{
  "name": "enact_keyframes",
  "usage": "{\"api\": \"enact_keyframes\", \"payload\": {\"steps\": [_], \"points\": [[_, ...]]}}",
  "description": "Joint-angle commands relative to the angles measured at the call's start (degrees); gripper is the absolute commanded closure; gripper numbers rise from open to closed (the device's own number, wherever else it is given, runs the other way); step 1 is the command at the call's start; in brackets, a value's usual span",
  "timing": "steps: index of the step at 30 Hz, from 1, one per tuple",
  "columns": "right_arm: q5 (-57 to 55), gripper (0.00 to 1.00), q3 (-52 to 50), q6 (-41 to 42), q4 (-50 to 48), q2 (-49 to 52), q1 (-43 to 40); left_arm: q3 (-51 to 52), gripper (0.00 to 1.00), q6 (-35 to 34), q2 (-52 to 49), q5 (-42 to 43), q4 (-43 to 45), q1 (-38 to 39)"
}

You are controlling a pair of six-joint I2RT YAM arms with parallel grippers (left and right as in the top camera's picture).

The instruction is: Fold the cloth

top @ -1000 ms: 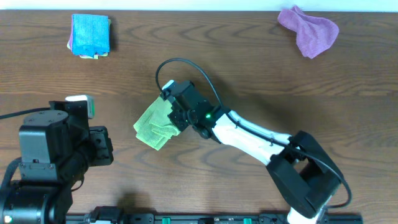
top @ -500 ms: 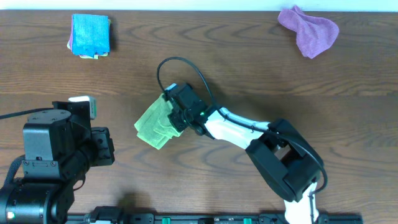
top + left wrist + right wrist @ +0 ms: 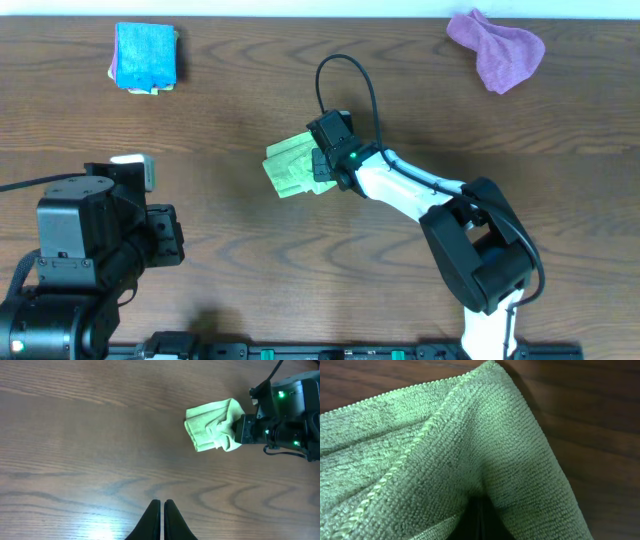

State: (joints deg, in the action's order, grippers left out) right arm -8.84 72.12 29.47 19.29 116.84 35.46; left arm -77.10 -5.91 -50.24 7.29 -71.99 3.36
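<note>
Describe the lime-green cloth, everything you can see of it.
The lime-green cloth is plain, fuzzy microfibre with a stitched hem, bunched into a compact wad of overlapping folds, not a neat square. It is near the middle of the wooden table, pinched at one side by the shut right gripper. The right wrist view shows its looped pile and a raised fold close up. It is not lifted off the wood. Nothing else touches it.

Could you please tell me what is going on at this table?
The right hand is shut on the lime-green cloth, which is bunched in a few layers near the middle of the table. The left hand is shut and empty, off to the side. A blue cloth and a purple cloth lie at the far edge.
</note>
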Motion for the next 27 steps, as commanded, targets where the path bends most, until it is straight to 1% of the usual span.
{"api": "enact_keyframes", "payload": {"steps": [1, 7, 8, 12, 13, 14, 15, 16, 18, 19, 21, 23, 25, 26, 27], "points": [[-3.54, 0.98, -2.67, 2.95, 3.80, 2.84, -0.15, 3.61, 0.94, 0.81, 0.00, -0.22, 0.94, -0.35], [-3.37, 0.99, -2.60, 3.96, 5.40, 1.53, 1.09, 18.47, 0.94, 0.57, 0.00, 1.62, 10.12, -0.35], [-3.37, 0.99, -2.51, 3.93, 5.51, 0.83, 0.96, 20.92, 0.94, 0.57, -0.04, 3.19, 12.20, -0.33], [-3.41, 0.99, -2.36, 1.64, 5.66, -5.14, 0.17, 31.54, 0.94, 0.55, -1.57, 14.86, 24.11, -0.33], [-3.39, 0.91, -2.36, 0.48, 5.66, -6.47, 0.15, 33.16, 0.94, 0.55, -2.16, 17.11, 26.64, -0.33], [-3.39, 0.66, -2.36, -1.38, 5.75, -8.70, 0.11, 35.06, 0.94, 0.50, -3.19, 20.20, 30.05, -0.33], [-3.39, 0.48, -2.36, -3.04, 5.88, -10.82, 0.07, 36.35, 0.94, -0.42, -4.37, 22.38, 32.74, -0.33], [-3.39, 0.46, -2.36, -4.28, 5.95, -12.44, 0.09, 37.05, 0.94, -1.40, -5.38, 22.99, 34.42, -0.33], [-3.39, 0.31, -2.36, -6.40, 6.56, -17.05, 0.09, 37.97, 0.94, -3.89, -8.66, 23.41, 38.05, -0.33], [-3.39, 0.28, -2.36, -6.91, 6.88, -19.12, 0.07, 37.97, 0.94, -3.98, -10.34, 25.09, 39.69, -0.33], [-3.37, 0.27, -2.36, -8.85, 7.17, -22.67, 0.09, 37.97, 0.94, -4.00, -13.84, 29.44, 43.82, -0.26], [-3.28, 0.27, -2.36, -11.26, 8.15, -25.94, 0.09, 37.97, 0.94, -4.35, -17.79, 30.34, 48.09, 0.55], [-3.15, 0.31, -2.36, -13.46, 10.29, -28.09, 0.11, 37.97, 0.94, -4.52, -21.66, 30.27, 51.87, 1.77], [-3.15, 0.35, -2.36, -14.69, 11.82, -28.61, 0.09, 37.97, 0.94, -4.46, -23.87, 30.25, 53.77, 2.71], [-3.10, 0.35, -2.36, -15.41, 13.22, -28.81, 0.09, 37.97, 0.94, -4.44, -25.24, 30.18, 54.77, 3.28]]}}
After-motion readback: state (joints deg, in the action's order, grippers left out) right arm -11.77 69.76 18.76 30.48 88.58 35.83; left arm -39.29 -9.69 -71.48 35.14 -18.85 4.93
